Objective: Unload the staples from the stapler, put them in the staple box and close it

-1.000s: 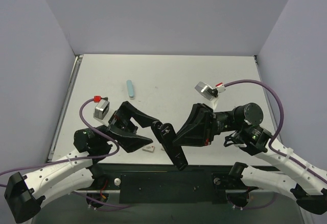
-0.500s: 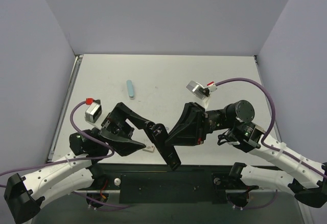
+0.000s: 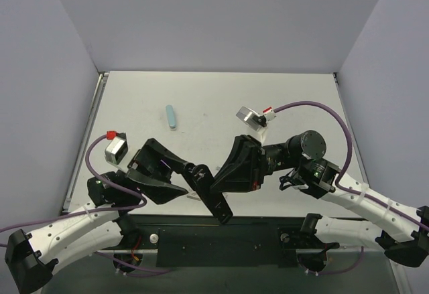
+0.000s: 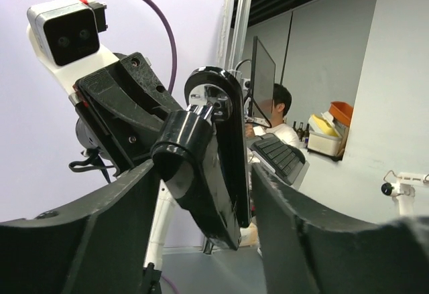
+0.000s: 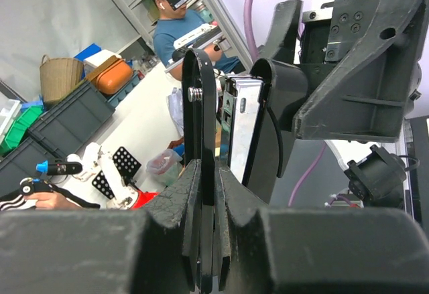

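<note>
- The pale grey table [image 3: 221, 100] is the largest thing in the top view. It is walled on three sides by plain lilac panels, and we see no writing on any of them.
- The left arm [image 3: 60, 230] and the right arm [image 3: 362, 200] both reach inward and meet over the near edge of the table.
- The right gripper [image 3: 214, 184] is clamped on the stapler [image 3: 223, 211]. In the right wrist view its two fingers are pressed together on the thin edge of one black jaw.
- The left gripper [image 3: 190, 177] faces it from the other side, with its fingers apart and the stapler's hinged end standing between them. In the left wrist view the gaps on each side are very narrow. The fingers do not press on it but only flank it.
- The stapler is held up between the two grippers and slants toward the arm bases. It is hinged open, with its bright metal channel [image 5: 241, 126] showing beside the clamped jaw.
- A pale blue bar [image 3: 172, 116] lies alone on the table, well apart from both grippers.
- Each wrist camera [image 4: 67, 29] carries a small red tag, and any print on it is too small for us to read.
</note>
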`<state>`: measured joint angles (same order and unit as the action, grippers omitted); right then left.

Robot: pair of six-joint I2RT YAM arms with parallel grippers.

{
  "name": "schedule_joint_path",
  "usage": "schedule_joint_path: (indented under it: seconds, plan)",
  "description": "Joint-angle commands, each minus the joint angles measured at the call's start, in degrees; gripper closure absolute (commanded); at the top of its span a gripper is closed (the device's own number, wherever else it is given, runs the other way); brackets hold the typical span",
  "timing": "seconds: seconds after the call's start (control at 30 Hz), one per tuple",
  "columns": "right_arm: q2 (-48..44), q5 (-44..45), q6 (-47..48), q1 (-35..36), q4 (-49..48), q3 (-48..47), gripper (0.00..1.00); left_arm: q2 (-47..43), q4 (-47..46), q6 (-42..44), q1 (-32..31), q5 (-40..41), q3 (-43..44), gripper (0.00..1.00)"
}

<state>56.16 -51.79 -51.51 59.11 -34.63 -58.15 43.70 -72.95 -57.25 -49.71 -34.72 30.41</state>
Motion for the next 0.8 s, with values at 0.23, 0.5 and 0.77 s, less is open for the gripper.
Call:
schedule_joint_path:
  seconds: [0.23, 0.5, 0.77]
  plan:
    - [0.1, 1.2, 0.6, 1.3, -10.7, -4.0, 1.0, -0.1, -5.4, -1.8, 0.0, -1.5, 3.2, 0.46]
    - [0.8, 1.4, 0.4, 1.6, -11.9, -3.3, 1.0, -0.1, -7.3, -2.6, -0.1, -1.6, 3.0, 0.48]
    - [1.6, 1.3, 0.8, 1.6, -12.7, -2.7, 1.0, 0.2, -8.3, -2.8, -0.2, -2.0, 3.4, 0.61]
